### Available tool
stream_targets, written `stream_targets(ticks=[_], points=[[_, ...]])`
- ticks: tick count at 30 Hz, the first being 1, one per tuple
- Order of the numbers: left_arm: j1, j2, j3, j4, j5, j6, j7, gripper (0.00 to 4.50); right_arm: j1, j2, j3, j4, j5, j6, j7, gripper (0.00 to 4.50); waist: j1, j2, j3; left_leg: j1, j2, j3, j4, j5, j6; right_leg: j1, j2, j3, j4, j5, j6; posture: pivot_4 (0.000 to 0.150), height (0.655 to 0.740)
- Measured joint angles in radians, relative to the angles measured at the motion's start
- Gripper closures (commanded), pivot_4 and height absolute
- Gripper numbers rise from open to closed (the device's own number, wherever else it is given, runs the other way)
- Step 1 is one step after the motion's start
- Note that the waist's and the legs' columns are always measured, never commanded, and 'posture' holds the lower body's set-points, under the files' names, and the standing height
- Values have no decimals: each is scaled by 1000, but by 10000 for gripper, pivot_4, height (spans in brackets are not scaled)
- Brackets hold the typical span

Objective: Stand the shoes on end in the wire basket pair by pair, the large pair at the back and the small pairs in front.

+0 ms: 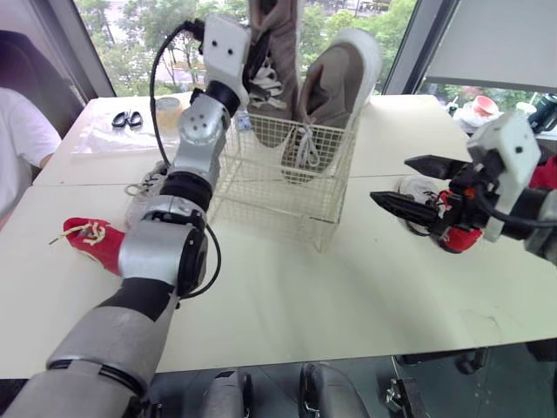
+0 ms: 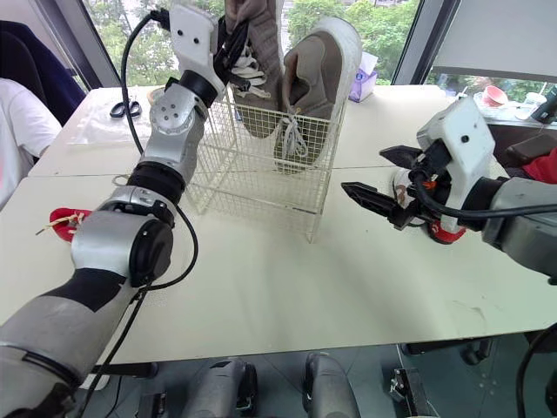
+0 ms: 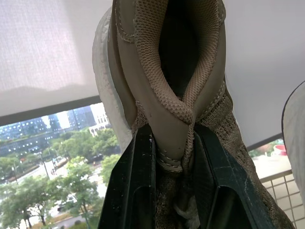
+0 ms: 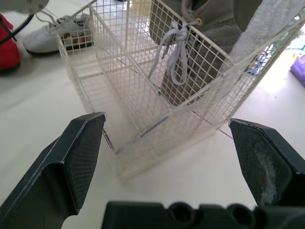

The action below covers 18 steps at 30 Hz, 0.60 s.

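The white wire basket [image 1: 287, 178] stands mid-table. One large tan shoe [image 1: 339, 83] stands on end inside it, at its right. My left gripper [image 1: 255, 59] is shut on the tongue of the second tan shoe [image 3: 167, 71], holding it upright over the basket's left side, toe down; both fingers [image 3: 133, 191] pinch the tongue. My right gripper [image 1: 392, 178] hangs open to the right of the basket, nothing between its fingers. A small red shoe [image 1: 91, 239] and a small white shoe [image 4: 52, 36] lie left of the basket. More small shoes [image 1: 452, 231], red and white, lie behind my right gripper.
Scissors [image 1: 127, 119] lie on the far left of the table. A person in a white shirt [image 1: 22, 144] sits at the left edge. A purple tissue box [image 2: 363, 84] stands at the back of the table, and some dishes [image 1: 479, 109] stand at the far right.
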Motion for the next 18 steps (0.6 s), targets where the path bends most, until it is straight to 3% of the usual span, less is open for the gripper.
stream_targets(ticks=[3, 6, 9, 11, 18], points=[[36, 0, -18, -26, 11, 2, 1, 40222, -4, 1, 48, 1, -9, -4, -10, 0, 1, 0, 0, 0, 0, 0, 0, 0, 0, 1, 0, 0, 0, 0, 0, 1500, 7400], [60, 2, -31, -50, 17, 26, -8, 26789, -15, 1, 87, 11, -39, -18, 3, 0, 2, 0, 0, 0, 0, 0, 0, 0, 0, 1, 0, 0, 0, 0, 0, 1500, 7400], [100, 11, -32, -64, 17, 67, -29, 9615, -43, 1, 115, 20, -70, -42, 32, 0, 2, 0, 0, 0, 0, -1, 0, 0, 0, 1, 0, 0, 0, 0, 0, 1500, 7400], [123, 14, -32, -84, 15, 90, -41, 743, -53, 1, 127, 22, -84, -49, 51, 0, 2, 0, 0, 0, 0, -1, 0, 0, 0, 1, 0, 0, 0, 0, 0, 1500, 7400], [279, 61, -32, -442, -57, 306, -144, 743, -96, 22, 193, 57, -144, -81, 128, 0, 0, 0, 0, -1, 0, -1, 0, 0, 0, 0, 0, 0, 0, 0, 0, 1500, 7400]])
